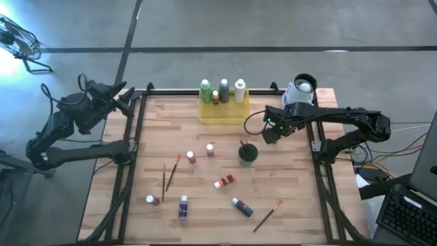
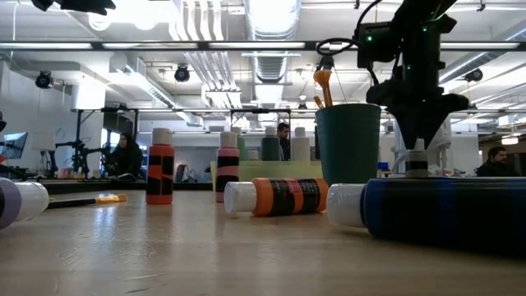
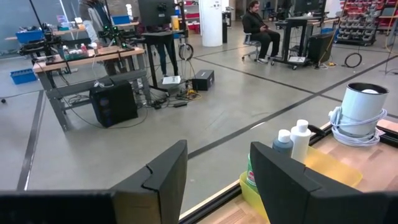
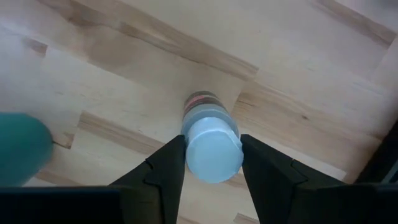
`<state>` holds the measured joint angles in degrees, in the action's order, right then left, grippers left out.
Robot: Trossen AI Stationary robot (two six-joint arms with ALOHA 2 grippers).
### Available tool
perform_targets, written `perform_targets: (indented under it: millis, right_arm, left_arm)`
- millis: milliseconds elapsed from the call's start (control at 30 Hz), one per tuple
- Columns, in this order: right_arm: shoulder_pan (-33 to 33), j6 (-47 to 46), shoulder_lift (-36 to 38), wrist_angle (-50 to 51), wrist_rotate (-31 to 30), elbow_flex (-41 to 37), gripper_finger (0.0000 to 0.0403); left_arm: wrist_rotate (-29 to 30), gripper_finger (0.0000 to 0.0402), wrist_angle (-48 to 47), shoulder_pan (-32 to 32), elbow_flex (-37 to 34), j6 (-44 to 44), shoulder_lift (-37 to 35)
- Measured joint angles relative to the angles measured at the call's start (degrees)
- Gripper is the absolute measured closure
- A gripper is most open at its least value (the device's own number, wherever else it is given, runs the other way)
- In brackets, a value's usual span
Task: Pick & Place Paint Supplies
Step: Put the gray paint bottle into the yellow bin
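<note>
The right gripper [image 1: 270, 134] is hanging straight down over an upright bottle [image 4: 212, 149] just beside the cup [image 1: 248, 152], on the side toward the right arm's base. Its fingers [image 4: 168, 168] are pressing against both sides of the white cap, so the claw is clasping the bottle by its top. Coming from directly above is making sense here: the cup is standing close by, and a vertical approach is leaving it undisturbed. In the low view the base of the bottle is hiding behind a lying blue bottle [image 2: 448, 210], so I cannot tell whether it is resting on the table [image 1: 293, 205] or already clear of it.

The tray [image 1: 222, 113] at the far edge is holding a row of standing bottles [image 1: 223, 90], which is looking like the place this one is heading. The cup is carrying brush handles [image 2: 322, 86], so brushes seem to be going there instead.

Much is waiting: an orange bottle [image 1: 225, 181] and the blue one are lying on their sides near the middle, two small bottles [image 1: 201, 153] are standing left of the cup, more are lying toward the near left, and loose brushes [image 1: 268, 215] are scattered about. The lying ones will probably be needing a grip across the body.

The left gripper [image 1: 119, 96] is idling off the table's far left corner, fingers parted and gripping nothing, well out of the way
</note>
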<state>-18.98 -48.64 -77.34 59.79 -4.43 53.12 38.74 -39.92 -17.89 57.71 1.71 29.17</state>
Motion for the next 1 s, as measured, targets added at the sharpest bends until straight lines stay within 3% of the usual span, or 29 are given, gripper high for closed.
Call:
perform_targets:
  millis: [300, 733, 1000]
  right_arm:
    - [-0.6, 2.2, 0.0, 0.0, 1.3, 0.0, 0.0288]
    - [-0.5, 3.7, 0.0, 0.2, 2.4, 1.0, 0.0288]
    - [-0.7, 7.2, 0.0, 4.4, 1.3, 7.3, 0.0288]
  left_arm:
    - [0.0, 0.0220, 0.0, 0.0, 0.0, 0.0, 0.0]
    - [0.2, 0.0220, 0.0, 0.1, 0.0, 0.0, 0.0]
    - [0.2, 0.0220, 0.0, 0.0, 0.0, 0.0, 0.0]
